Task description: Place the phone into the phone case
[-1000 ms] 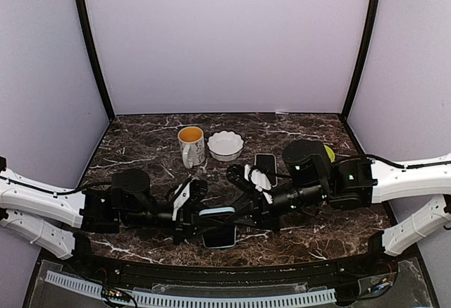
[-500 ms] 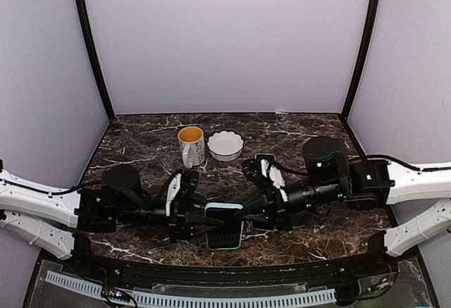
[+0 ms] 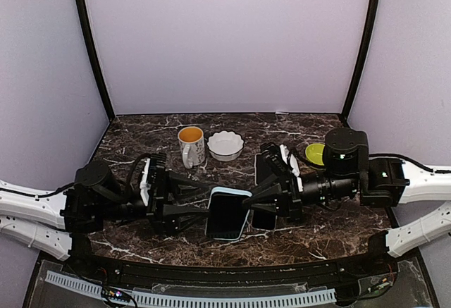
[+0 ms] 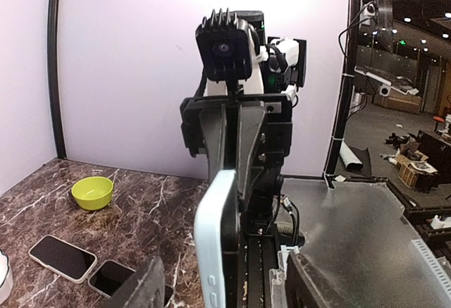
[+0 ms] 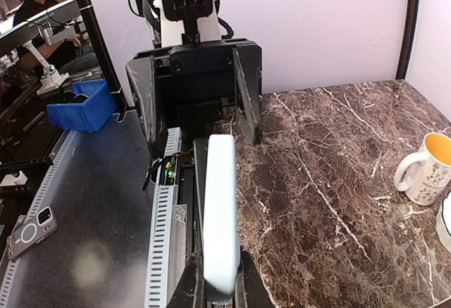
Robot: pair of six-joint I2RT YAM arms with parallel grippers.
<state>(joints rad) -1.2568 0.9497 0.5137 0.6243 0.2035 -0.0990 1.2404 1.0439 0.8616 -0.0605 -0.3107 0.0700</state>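
Note:
A dark phone (image 3: pixel 227 216) sits inside a pale blue phone case (image 3: pixel 230 192), held above the table near the front middle. My right gripper (image 3: pixel 252 206) is shut on the right end of the cased phone. In the right wrist view the case (image 5: pixel 220 209) shows edge-on, pinched between the fingers at the bottom. My left gripper (image 3: pixel 204 201) is open just left of the case and does not touch it. Its two fingers stand wide on either side of the case edge (image 4: pixel 215 251) in the left wrist view.
Two more phones lie on the marble by the right gripper: one (image 3: pixel 265 164) behind it, one (image 3: pixel 264 218) under it. A mug (image 3: pixel 190 144) and a white bowl (image 3: pixel 225 145) stand at the back middle, a green bowl (image 3: pixel 315 154) at the back right.
My left gripper has opened, let go of the cased phone and drawn back to the left. The right arm has shifted right and kept the cased phone, which now shows its screen to the top camera.

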